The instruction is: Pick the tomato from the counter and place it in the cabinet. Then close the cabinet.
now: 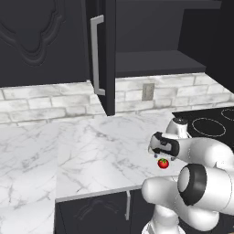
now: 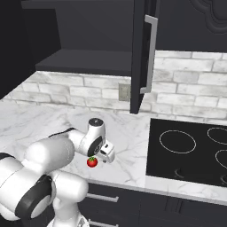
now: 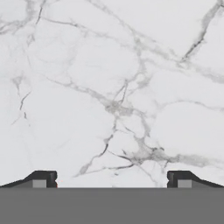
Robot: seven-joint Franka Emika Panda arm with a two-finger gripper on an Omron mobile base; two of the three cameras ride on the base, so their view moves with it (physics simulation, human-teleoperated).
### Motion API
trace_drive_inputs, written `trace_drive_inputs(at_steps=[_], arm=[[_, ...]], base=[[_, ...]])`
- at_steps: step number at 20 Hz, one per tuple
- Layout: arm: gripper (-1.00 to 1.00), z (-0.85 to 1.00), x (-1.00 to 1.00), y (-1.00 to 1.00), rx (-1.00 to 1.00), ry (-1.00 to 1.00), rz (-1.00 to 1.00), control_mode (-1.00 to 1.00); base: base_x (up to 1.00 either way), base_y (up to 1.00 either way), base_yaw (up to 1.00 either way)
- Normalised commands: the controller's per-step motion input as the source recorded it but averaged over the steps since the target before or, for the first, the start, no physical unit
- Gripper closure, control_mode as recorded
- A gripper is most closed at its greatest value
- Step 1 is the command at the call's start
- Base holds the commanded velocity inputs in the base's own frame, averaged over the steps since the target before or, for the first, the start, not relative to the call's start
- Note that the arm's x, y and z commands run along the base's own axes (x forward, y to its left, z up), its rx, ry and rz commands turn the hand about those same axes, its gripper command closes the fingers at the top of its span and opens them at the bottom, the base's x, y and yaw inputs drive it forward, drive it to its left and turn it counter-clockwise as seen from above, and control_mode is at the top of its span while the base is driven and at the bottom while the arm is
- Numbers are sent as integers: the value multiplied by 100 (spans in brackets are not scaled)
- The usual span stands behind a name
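Observation:
The small red tomato (image 1: 163, 163) (image 2: 92, 162) lies on the white marble counter (image 1: 91, 151) (image 2: 40, 119) near its front edge. My gripper (image 1: 158, 151) (image 2: 106, 156) (image 3: 112, 179) hangs close over the counter right beside the tomato and is open. In the hand view its dark fingertips (image 3: 43, 178) stand wide apart over bare marble with nothing between them. The black wall cabinet (image 1: 155, 61) (image 2: 88, 60) is open, its door (image 1: 104, 55) (image 2: 142, 53) with the long silver handle swung out toward me and a dark shelf inside.
A black cooktop (image 1: 210, 123) (image 2: 190, 150) with ring marks lies to the right of the tomato. There is a wall outlet (image 1: 147, 91) (image 2: 123, 92) on the brick backsplash. A carved black panel (image 1: 36, 41) hangs at the left. Base cabinets with short handles (image 1: 128, 205) sit under the counter.

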Motion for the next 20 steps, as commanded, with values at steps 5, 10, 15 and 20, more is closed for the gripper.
trace_drive_inputs(at_steps=[5, 10, 15, 20], arm=[[-100, -26, 0, 9, 0, 2, -12, -100], [-100, -31, 0, 1, 0, 14, -15, -100], [-100, -23, 0, 19, 0, 15, -13, -100], [-100, -22, -6, 29, 0, 11, -12, -100]], base=[[0, 0, 0], [0, 0, 0], [0, 0, 0], [0, 0, 0]])
